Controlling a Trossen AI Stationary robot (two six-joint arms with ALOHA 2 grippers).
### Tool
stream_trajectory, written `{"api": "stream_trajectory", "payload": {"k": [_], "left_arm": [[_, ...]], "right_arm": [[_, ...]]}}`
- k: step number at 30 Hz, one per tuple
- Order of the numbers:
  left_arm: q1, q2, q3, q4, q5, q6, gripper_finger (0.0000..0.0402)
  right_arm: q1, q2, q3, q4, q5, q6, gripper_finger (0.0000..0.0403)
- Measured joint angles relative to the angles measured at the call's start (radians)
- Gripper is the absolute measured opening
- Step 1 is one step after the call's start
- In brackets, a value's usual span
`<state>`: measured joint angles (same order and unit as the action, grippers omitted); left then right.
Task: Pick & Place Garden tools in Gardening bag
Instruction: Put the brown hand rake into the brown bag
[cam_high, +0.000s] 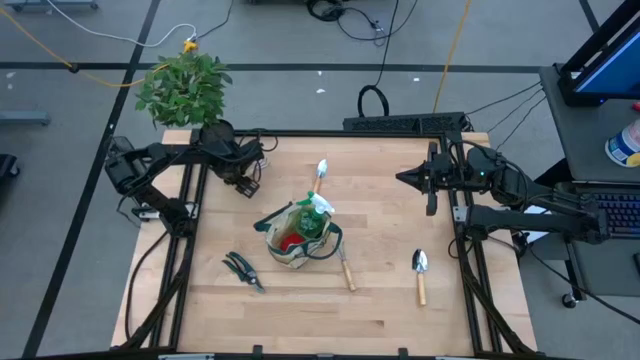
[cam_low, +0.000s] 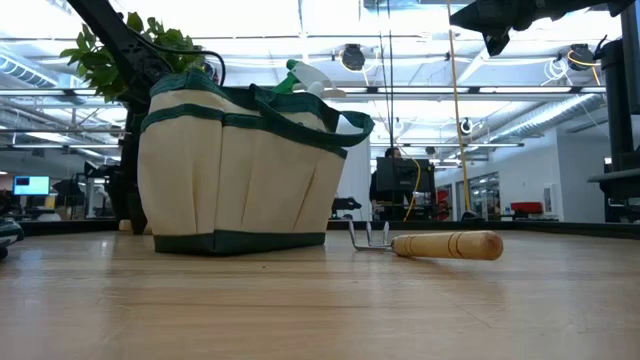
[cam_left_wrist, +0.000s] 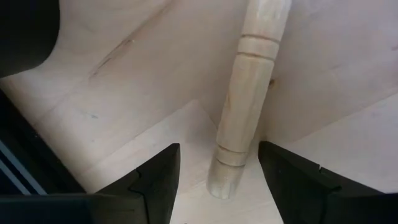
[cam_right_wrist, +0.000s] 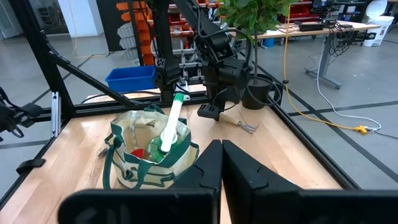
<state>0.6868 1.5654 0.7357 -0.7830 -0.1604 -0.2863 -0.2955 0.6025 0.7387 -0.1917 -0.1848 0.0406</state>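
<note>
The left gripper (cam_left_wrist: 217, 183) is released, jaws spread either side of a wooden tool handle (cam_left_wrist: 247, 106) lying on the table (cam_high: 380, 310), with a gap showing on both sides. Seen from above, this gripper sits at 10 o'clock from the gardening bag (cam_high: 283, 255). The bag holds the spray bottle (cam_high: 320, 207) and something red. Outside it lie the pruning shears (cam_high: 242, 269) at 8 o'clock, a rake (cam_high: 346, 268) at 4 o'clock close to its base, and a trowel (cam_high: 420, 270) farther out. The right gripper (cam_high: 402, 178) is clenched on nothing, waiting at 2 o'clock.
</note>
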Motion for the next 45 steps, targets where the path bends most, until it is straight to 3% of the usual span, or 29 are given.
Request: {"api": "stream_trajectory", "payload": {"k": [4,12,23,33,45], "left_arm": [[0.001,0.001,-0.001,0.002,0.033,0.018,0.0192],[-0.001,0.003,-0.003,0.011,0.070,0.018,0.0069],[-0.002,-0.070,-0.012,-0.020,0.131,-0.033,0.0069],[-0.028,-0.375,-0.008,-0.096,0.379,-0.134,0.0069],[-0.120,-0.677,-0.007,-0.033,0.546,-0.374,0.0069]], "right_arm": [[0.000,0.000,0.000,0.000,0.000,0.000,0.0000],[0.000,0.000,0.000,0.000,0.000,0.000,0.0000],[0.000,0.000,0.000,0.000,0.000,0.000,0.0000],[0.000,0.006,0.000,0.073,0.001,-0.016,0.0000],[0.001,0.096,0.000,0.268,0.000,-0.030,0.0000]]}}
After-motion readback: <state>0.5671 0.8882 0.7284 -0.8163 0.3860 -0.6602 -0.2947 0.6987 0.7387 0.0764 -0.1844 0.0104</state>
